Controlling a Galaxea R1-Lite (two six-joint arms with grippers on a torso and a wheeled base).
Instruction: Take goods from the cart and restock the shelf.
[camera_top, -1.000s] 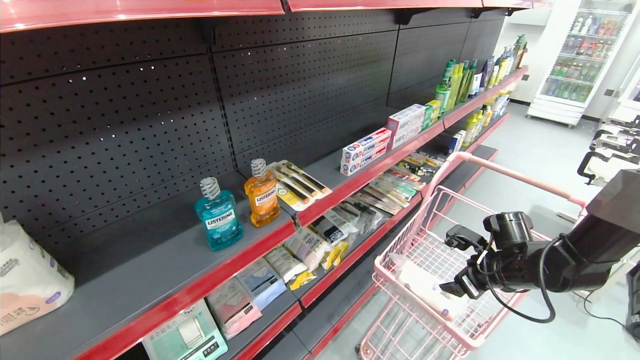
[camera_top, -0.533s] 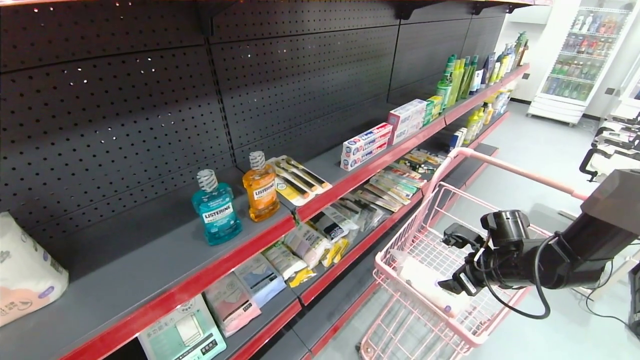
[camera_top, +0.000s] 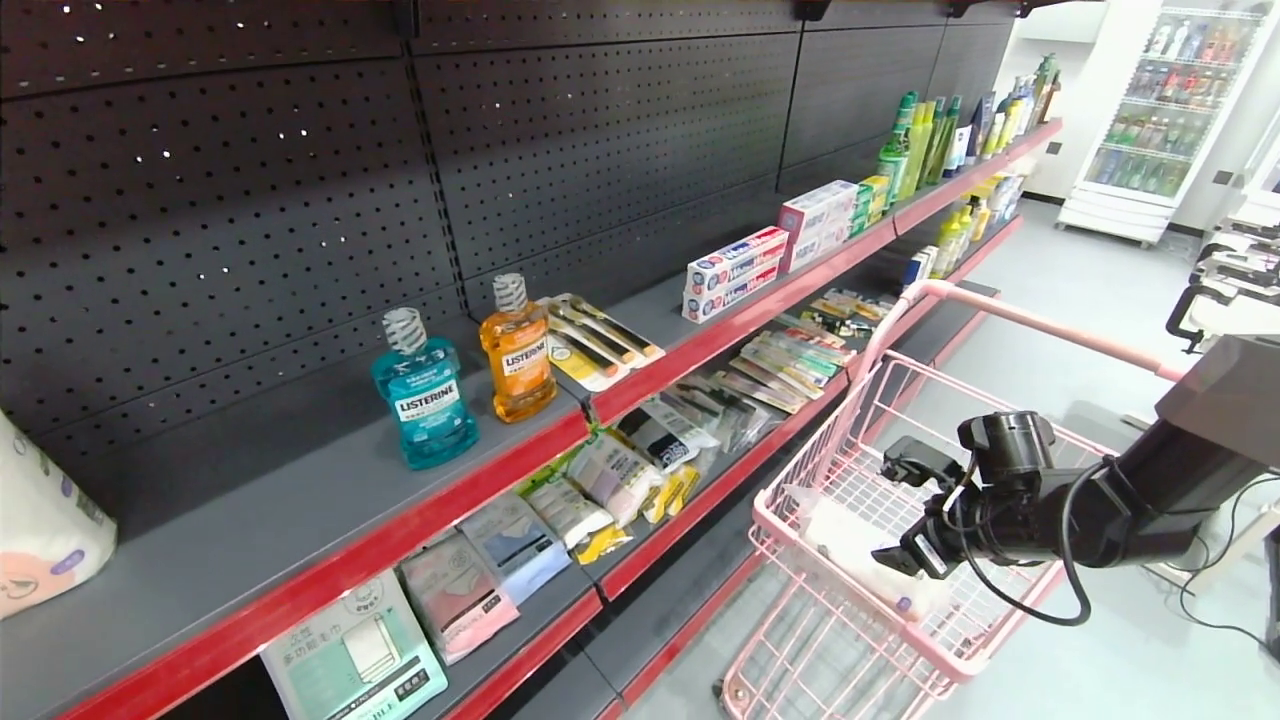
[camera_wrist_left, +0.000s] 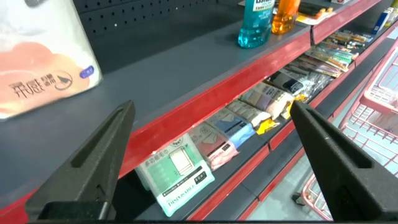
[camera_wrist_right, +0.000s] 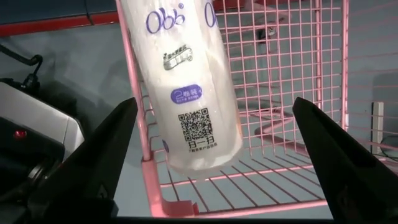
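Hovering in the cart (camera_top: 930, 289), right hand (camera_wrist_right: 211, 168) splayed over tissue pack (camera_wrist_right: 186, 81).

teal bottle (camera_top: 423, 392): label | orange bottle (camera_top: 517, 352): label | pack (camera_wrist_right: 193, 93): QR code

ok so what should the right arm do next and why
Probably lower the right gripper a little further onto the white pack and close on it. Its jaws stand open, the pack in the cart lies between them in the right wrist view, and nothing is gripped yet. The shelf has bare room for it.
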